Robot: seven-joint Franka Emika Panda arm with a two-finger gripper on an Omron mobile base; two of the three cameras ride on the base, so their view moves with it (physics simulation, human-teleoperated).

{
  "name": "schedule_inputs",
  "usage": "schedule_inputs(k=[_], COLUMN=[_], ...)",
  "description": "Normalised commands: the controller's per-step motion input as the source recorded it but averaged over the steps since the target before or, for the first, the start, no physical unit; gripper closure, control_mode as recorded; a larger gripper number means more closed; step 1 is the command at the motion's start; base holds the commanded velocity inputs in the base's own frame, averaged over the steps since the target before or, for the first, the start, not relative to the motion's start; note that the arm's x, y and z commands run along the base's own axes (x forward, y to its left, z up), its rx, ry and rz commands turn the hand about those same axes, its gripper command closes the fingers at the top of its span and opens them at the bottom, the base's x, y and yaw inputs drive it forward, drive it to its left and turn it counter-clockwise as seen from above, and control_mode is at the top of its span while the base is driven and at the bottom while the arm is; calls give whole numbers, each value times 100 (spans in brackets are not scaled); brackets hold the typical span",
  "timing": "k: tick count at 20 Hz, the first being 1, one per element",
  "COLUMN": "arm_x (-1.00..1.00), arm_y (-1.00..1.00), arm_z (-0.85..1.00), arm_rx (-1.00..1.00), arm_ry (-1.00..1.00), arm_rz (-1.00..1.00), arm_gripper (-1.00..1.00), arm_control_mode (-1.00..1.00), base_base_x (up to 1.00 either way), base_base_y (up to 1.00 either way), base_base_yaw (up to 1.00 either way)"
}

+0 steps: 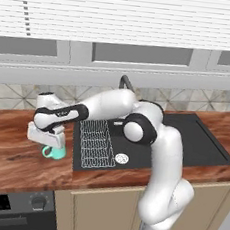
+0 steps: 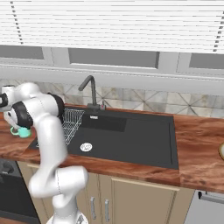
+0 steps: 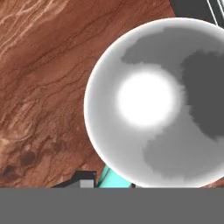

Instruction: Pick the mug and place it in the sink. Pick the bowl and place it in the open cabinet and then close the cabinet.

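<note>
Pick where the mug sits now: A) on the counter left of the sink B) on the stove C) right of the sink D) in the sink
A: the mug stands on the wood counter just left of the sink, under the gripper.

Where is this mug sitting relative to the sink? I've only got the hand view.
Observer: The mug stands on the wooden counter, just left of the sink and outside the basin.
Operator: Is it lifted yet?
Observer: No, it looks to rest on the counter, with the gripper low over it.
Operator: What's in the basin on that side?
Observer: A white wire rack lies in the end nearest the mug.
</note>
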Motion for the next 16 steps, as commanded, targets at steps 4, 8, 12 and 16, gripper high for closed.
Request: schedule_inputs(k=[4, 8, 12, 16], arm_x=[-53, -39, -21, -3], arm_y=[-71, -49, -36, -44], arm_z=[-4, 43, 81, 71], arm_rx=[0, 2, 0, 1], arm_ry=[-11, -24, -25, -18], arm_rz=[-49, -42, -32, -29], arm_gripper=[100, 100, 100, 100], arm_control_mode=[-100, -100, -100, -100], base_base_x=[0, 0, 0, 0], base_base_y=[0, 0, 0, 0], base_base_yaw=[0, 0, 0, 0])
